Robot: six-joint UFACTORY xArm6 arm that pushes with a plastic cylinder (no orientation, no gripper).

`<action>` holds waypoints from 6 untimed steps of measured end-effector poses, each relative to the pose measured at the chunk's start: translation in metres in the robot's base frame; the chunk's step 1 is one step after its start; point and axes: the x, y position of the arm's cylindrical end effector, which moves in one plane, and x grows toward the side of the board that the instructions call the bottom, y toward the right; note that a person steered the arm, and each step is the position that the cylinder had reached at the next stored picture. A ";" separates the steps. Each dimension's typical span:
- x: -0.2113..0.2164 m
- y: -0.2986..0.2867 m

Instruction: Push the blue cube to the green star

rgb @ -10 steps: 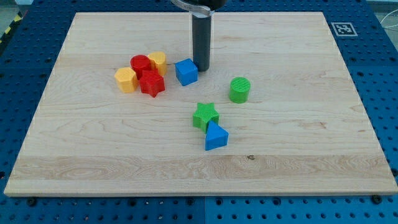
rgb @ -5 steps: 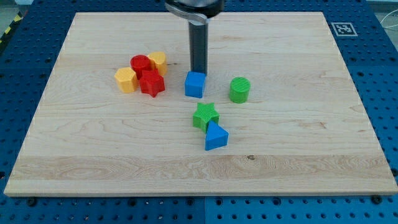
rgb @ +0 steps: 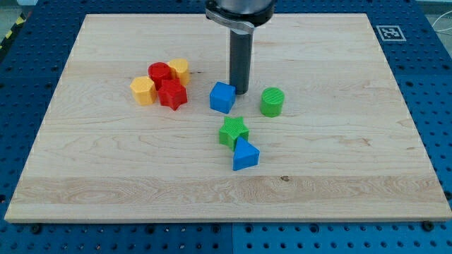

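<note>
My tip [rgb: 241, 93] sits at the blue cube's [rgb: 222, 97] upper-right edge, seemingly touching, no jaws on the rod, cube just above the green star [rgb: 233, 131] with a gap between

A light wooden tabletop [rgb: 339, 162] sits on a blue perforated base [rgb: 438, 106]. Just to the view's right of the tool stands a green cylinder [rgb: 272, 101]. Below the tool, toward the view's bottom, lies a blue triangular block [rgb: 245, 154]. Well to the view's left of the tool is a tight cluster: a red cylinder [rgb: 159, 72], a yellow block [rgb: 179, 69] beside it, a red star [rgb: 172, 94] below them, and a yellow hexagonal block [rgb: 143, 90] at the cluster's left edge. A black-and-white marker [rgb: 390, 32] sits at the tabletop's top right corner.
</note>
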 end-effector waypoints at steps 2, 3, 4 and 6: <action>0.008 -0.027; 0.017 -0.027; 0.010 -0.030; -0.003 -0.057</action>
